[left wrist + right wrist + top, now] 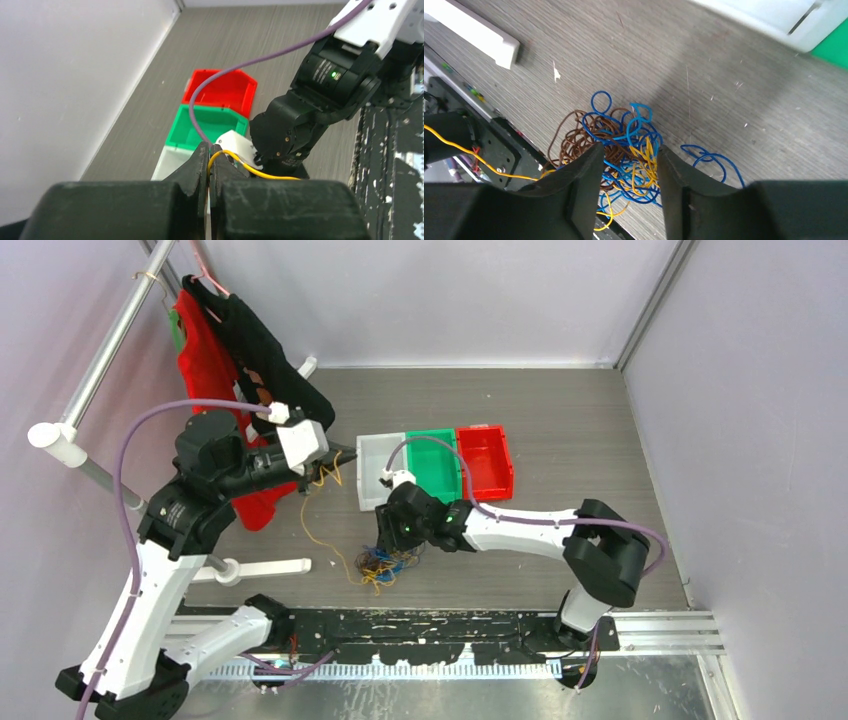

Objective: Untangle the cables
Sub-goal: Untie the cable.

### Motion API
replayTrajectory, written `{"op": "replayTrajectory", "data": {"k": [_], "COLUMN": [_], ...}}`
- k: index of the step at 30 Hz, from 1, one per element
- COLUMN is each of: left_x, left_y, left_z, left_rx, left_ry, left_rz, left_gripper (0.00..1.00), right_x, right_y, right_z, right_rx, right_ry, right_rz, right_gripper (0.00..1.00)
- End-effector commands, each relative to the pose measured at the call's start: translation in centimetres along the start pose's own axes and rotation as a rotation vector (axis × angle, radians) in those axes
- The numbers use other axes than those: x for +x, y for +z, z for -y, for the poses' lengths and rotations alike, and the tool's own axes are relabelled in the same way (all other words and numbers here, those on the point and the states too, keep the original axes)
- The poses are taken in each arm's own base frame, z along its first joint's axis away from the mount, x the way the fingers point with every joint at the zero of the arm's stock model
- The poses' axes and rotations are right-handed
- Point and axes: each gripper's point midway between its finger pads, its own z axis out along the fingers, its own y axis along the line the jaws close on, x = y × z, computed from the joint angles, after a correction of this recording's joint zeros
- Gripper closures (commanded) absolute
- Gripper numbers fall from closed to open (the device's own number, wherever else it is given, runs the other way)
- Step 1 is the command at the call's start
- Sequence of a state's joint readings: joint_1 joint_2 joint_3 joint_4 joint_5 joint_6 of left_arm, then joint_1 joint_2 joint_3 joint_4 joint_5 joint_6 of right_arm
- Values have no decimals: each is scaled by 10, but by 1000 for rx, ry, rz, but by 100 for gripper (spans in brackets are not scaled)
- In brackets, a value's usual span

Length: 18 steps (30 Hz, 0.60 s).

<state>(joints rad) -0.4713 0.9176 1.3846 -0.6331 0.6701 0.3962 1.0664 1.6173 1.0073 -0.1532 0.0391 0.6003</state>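
The cables (385, 565) lie as a small tangle of blue, yellow and brown loops (616, 127) on the grey table, close to the front rail. My right gripper (385, 540) hangs right over it. Its jaws (630, 147) stand apart astride the top of the heap, with blue and yellow strands between them and nothing pinched. My left gripper (340, 455) is raised to the upper left and is shut (209, 147) on one yellow cable (260, 173). That strand (306, 508) drops in a long loose curve down to the tangle.
White (372, 472), green (432, 462) and red (485, 458) bins stand in a row behind the right gripper. A clothes rack with red and black garments (225, 350) fills the left, its white foot (265, 567) beside the tangle. A black rail (430, 625) runs along the near edge.
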Motion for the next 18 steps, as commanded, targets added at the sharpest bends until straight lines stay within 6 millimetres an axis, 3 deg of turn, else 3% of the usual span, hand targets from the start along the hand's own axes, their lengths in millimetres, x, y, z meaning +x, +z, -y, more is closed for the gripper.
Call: {"op": "replayTrajectory", "data": {"k": [1,5,7,12,14,18], "left_x": [25,72,101,160,175,200], "left_y": [-14,-21,-25,-31,-30,-28], "left_z": [1,30,52,98,107,119], "left_rx": [-47,44,124,314,349,413], "left_ry": [63,47,17,-26,-32,-26], "left_rz": [-95,-210,-271,-362,-374,-397], "left_gripper": [100,100,100,99,94,71], "right_x": [-8,-3,-2,8,12,16], "right_y": [1,-6,-11,-24,-28,-34], "right_z": [-16,4,16,39,44,48], "right_rx": [-41,27,60,118,128,130], "right_ry": [16,61,105,181,195,201], "right_rz": [14,25,42,61,63,76], "right_gripper": [58,87,96,99,99,99]}}
